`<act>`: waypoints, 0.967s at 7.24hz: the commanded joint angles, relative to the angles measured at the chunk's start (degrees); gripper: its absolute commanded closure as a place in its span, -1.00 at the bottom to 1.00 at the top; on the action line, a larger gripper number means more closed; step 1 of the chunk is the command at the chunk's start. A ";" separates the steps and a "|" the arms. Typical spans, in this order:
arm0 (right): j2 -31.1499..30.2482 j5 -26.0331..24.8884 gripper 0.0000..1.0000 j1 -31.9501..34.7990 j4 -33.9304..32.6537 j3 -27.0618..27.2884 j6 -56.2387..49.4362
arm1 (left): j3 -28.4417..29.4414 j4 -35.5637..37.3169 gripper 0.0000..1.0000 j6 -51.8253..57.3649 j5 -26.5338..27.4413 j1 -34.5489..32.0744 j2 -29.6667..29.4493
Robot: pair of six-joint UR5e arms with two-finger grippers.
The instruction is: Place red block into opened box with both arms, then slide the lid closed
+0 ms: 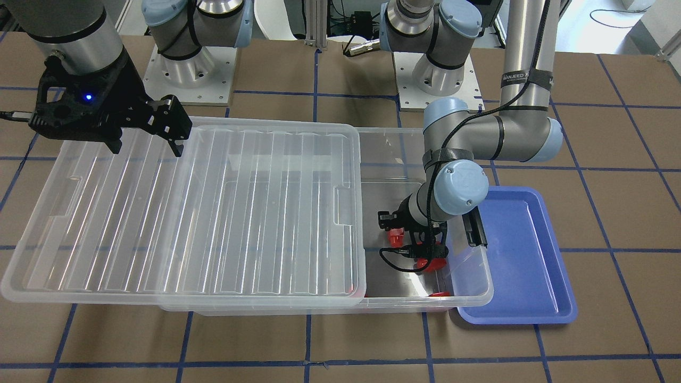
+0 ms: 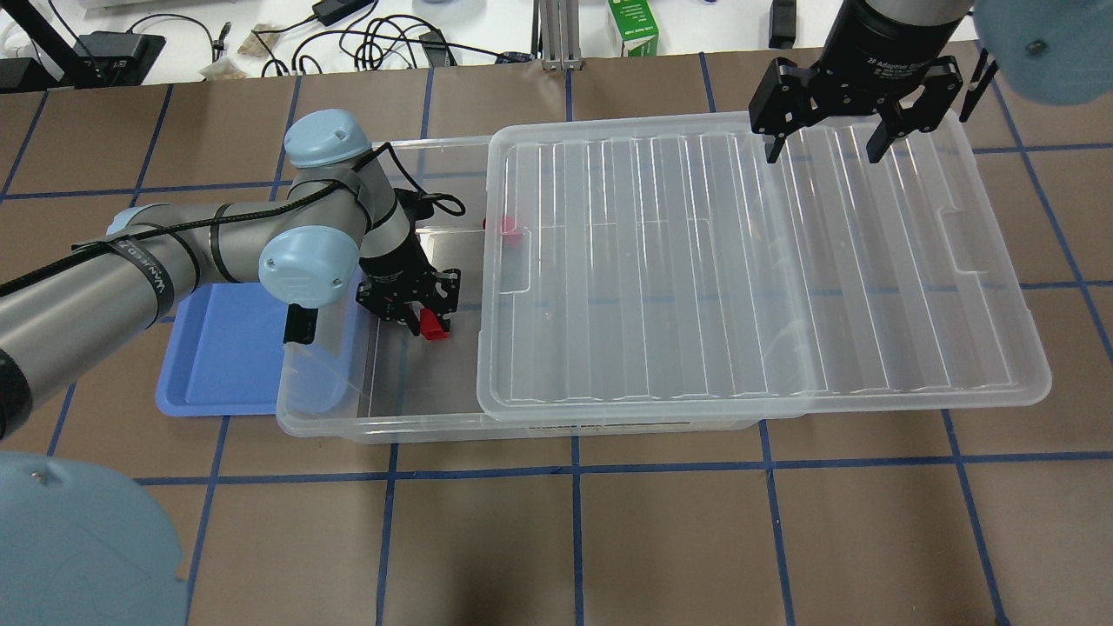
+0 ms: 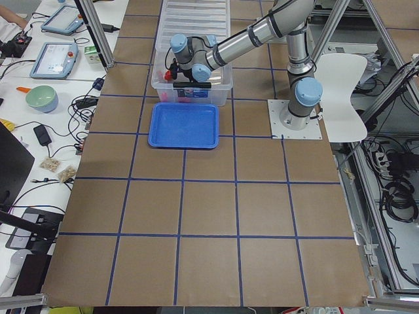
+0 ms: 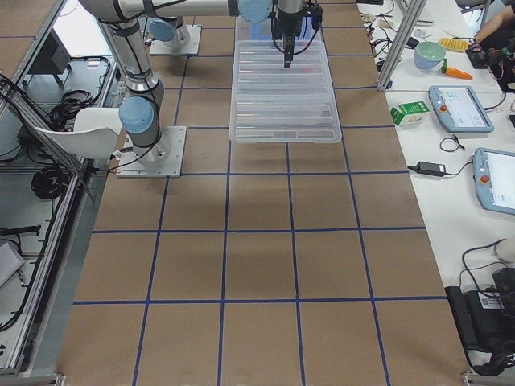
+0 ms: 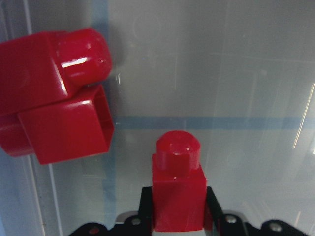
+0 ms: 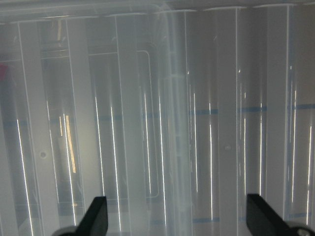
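My left gripper [image 2: 424, 318] is down inside the uncovered end of the clear box [image 2: 383, 426], opening around the small red block [image 5: 178, 189]. The block's stub points away from the wrist, and it shows red at the fingertips in the overhead view [image 2: 433, 326]. Two more red blocks lie together on the box floor close beside it. The ribbed clear lid [image 2: 739, 261] lies on top of the box, shifted off toward my right side, and leaves that end uncovered. My right gripper [image 2: 826, 143] hovers open over the lid's far part, with nothing between its fingers [image 6: 98, 216].
A shallow blue tray [image 2: 217, 356] lies against the box's open end, beside the black latch bar [image 2: 300, 323]. Another red piece [image 2: 507, 226] shows at the lid's edge. The arm bases [image 1: 191, 69] stand behind the box.
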 commanded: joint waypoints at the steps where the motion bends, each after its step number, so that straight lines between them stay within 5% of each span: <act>1: 0.08 -0.01 -1.00 0.00 -0.02 0.00 0.00 | 0.78 -1.24 -1.00 0.35 0.19 0.06 1.31; 3: 0.08 -0.01 -1.00 0.00 -0.02 0.00 0.00 | 4.02 -5.88 -1.00 0.35 5.33 0.15 4.47; 7: 0.08 -0.01 -1.00 0.00 -0.02 0.00 0.00 | 21.32 -28.54 -1.00 2.28 6.61 0.68 11.41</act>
